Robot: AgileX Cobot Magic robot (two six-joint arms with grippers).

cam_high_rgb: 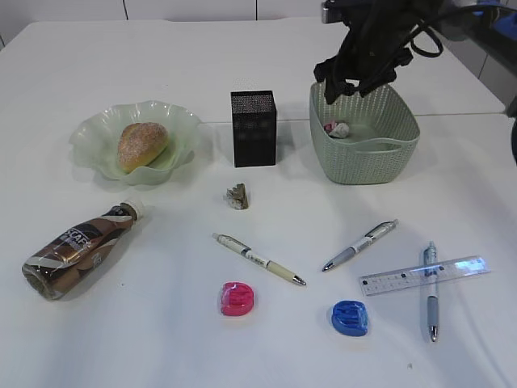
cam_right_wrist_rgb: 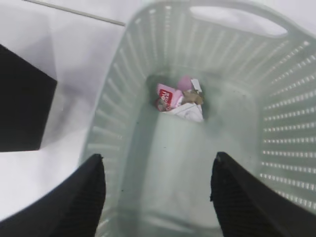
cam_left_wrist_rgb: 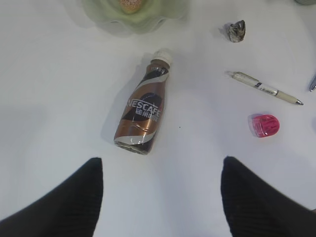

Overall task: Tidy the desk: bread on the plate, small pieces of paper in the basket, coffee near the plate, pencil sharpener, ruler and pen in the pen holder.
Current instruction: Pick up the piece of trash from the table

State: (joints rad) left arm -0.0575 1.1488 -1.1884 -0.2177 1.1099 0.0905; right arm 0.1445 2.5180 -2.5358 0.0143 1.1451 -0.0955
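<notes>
The right gripper [cam_high_rgb: 355, 85] hangs over the back rim of the basket [cam_high_rgb: 367, 158], its fingers [cam_right_wrist_rgb: 64, 197] spread apart with nothing between them. Below it, on the basket floor toward the holder side, lies a crumpled scrap [cam_high_rgb: 337, 128] of pink and white paper, free of the gripper.

Taking the pen holder [cam_high_rgb: 254, 128] as the mark: it stands upright just left of the basket, not touching it. Left of the holder sits the plate [cam_high_rgb: 93, 133] with the bread [cam_high_rgb: 142, 145] resting in it. Just in front of the holder a second crumpled scrap, brownish [cam_high_rgb: 237, 196], lies on the desk [cam_high_rgb: 242, 56]. Front-left of the holder, beyond the plate's near rim, the coffee [cam_high_rgb: 77, 250] lies on its side, cap pointing toward the plate.

Further in front of the holder lies a cream pen [cam_high_rgb: 258, 259], with a pink sharpener [cam_high_rgb: 237, 298] nearer still. Front-right of the holder are a grey pen [cam_high_rgb: 360, 244], a blue sharpener [cam_high_rgb: 350, 317], and the ruler [cam_high_rgb: 388, 281], which a third pen [cam_high_rgb: 431, 303] crosses on top.

The left gripper [cam_left_wrist_rgb: 160, 197] shows only in its wrist view, hovering above the desk near the coffee's base, fingers [cam_left_wrist_rgb: 64, 202] wide apart and empty.
</notes>
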